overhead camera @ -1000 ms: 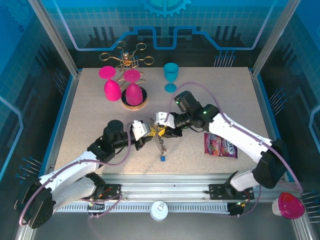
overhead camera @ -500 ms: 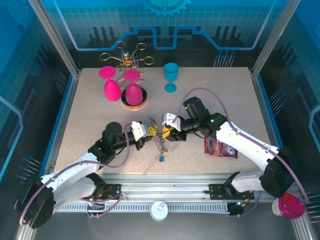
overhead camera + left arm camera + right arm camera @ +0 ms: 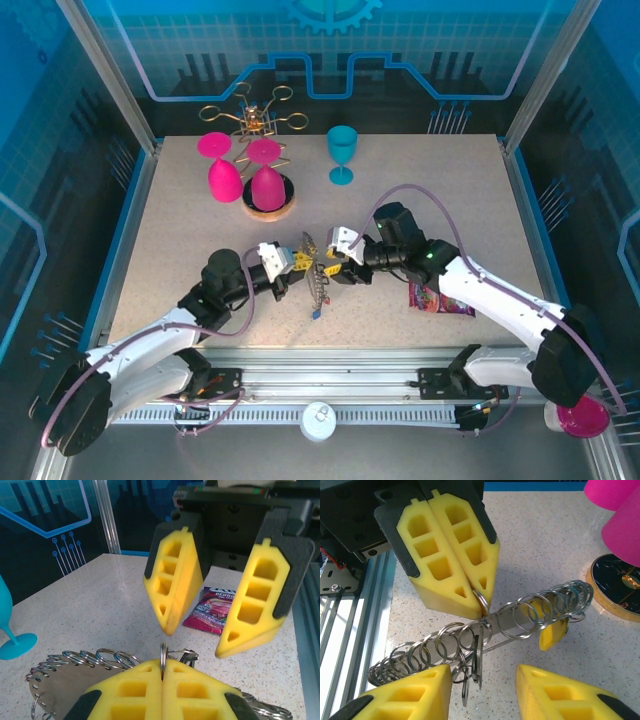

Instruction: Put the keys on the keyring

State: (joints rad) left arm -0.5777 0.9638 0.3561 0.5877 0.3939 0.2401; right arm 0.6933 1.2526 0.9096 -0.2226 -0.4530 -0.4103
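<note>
Keyring (image 3: 520, 620) lifted over desk (image 3: 450, 200) centre, between both hands | left hand (image 3: 481, 605) clamped shut on one small ring | right hand (image 3: 482, 675) jaws apart, empty | we'd hold it steady and regrip gently

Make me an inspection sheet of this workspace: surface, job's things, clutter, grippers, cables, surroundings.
Surface: speckled table, no damage seen.
Job's things: keyring held by one ring, fringed with split rings; keys hang from it.
Clutter: pink goblets, teal goblet, gold rack, candy packet.
Grippers: left gripper shut on a keyring ring; right gripper open, facing it.
Cables: purple cable loops over each arm.
Surroundings: blue enclosure walls; pink cup off the table.
</note>
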